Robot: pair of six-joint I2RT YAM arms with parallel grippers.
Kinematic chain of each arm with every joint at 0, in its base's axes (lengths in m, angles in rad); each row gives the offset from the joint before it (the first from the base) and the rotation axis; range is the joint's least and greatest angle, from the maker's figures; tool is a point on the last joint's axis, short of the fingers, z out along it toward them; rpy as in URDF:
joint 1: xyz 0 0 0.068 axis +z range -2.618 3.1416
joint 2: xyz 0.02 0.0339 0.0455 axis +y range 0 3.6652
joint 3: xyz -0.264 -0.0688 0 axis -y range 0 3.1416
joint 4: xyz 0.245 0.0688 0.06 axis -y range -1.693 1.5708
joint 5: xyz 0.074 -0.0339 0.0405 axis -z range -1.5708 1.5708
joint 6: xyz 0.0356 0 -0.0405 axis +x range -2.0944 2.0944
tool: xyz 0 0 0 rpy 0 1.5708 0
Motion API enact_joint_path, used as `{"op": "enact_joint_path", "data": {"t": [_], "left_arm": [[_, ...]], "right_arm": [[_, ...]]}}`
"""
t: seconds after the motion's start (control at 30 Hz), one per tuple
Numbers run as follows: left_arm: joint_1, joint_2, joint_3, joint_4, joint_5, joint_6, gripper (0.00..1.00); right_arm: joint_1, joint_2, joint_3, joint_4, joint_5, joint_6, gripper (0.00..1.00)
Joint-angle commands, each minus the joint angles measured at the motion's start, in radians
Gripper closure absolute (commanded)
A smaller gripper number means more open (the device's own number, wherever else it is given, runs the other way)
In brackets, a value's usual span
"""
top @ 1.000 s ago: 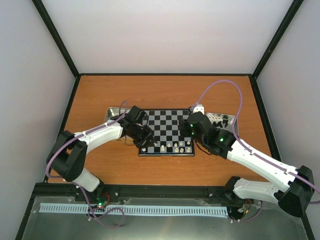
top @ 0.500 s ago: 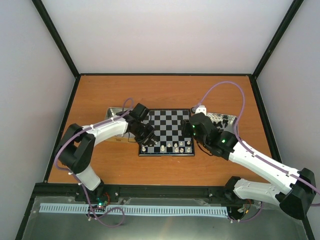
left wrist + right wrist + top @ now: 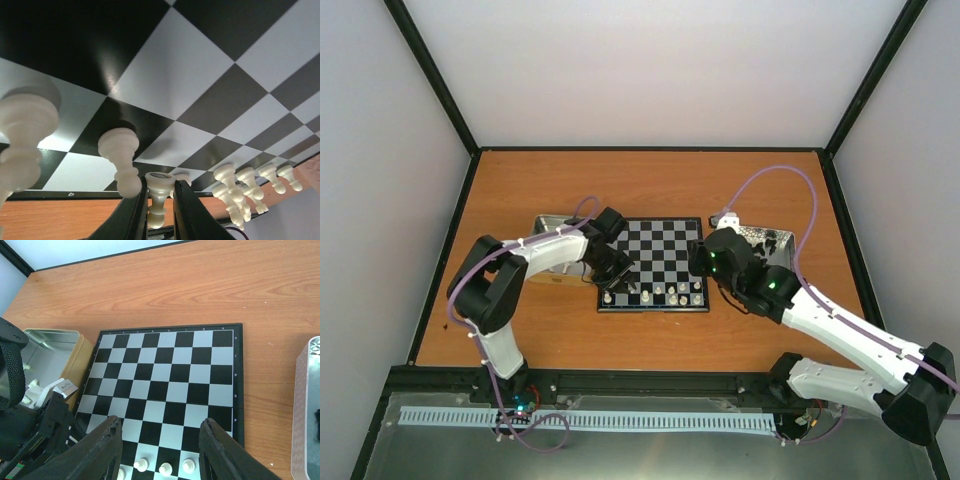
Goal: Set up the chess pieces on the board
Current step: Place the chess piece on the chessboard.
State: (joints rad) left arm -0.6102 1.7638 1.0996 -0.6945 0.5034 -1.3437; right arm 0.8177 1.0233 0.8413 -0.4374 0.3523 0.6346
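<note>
Frame edge is chopping off the big blurry cream piece [image 3: 22, 135], fingers [image 3: 131, 222] of the left gripper [image 3: 160, 182] are hiding part of the pinched piece [image 3: 157, 200] — and the textured tin [image 3: 306, 405] is getting cropped too.

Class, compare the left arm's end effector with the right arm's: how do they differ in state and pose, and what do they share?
The left end effector is shut on a cream-white chess piece; the right end effector is wide open and empty. The left sits low, close over the black-and-grey chequered chessboard; the right views it from higher up. Both have two black fingers and point at the board.
</note>
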Motion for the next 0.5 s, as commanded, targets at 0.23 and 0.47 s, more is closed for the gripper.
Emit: {"op": "enact_joint_path", "data": {"t": [0.23,0.47], "left_arm": [[-0.016,0.034,0.049,-0.037,-0.007,0.020,0.94],[-0.018,0.058,0.065,-0.019,0.007,0.038,0.91]], "right_arm": [[-0.020,-0.034,-0.029,0.002,0.024,0.014,0.56],[-0.026,-0.036,-0.033,0.000,0.021,0.013,0.56]]}}
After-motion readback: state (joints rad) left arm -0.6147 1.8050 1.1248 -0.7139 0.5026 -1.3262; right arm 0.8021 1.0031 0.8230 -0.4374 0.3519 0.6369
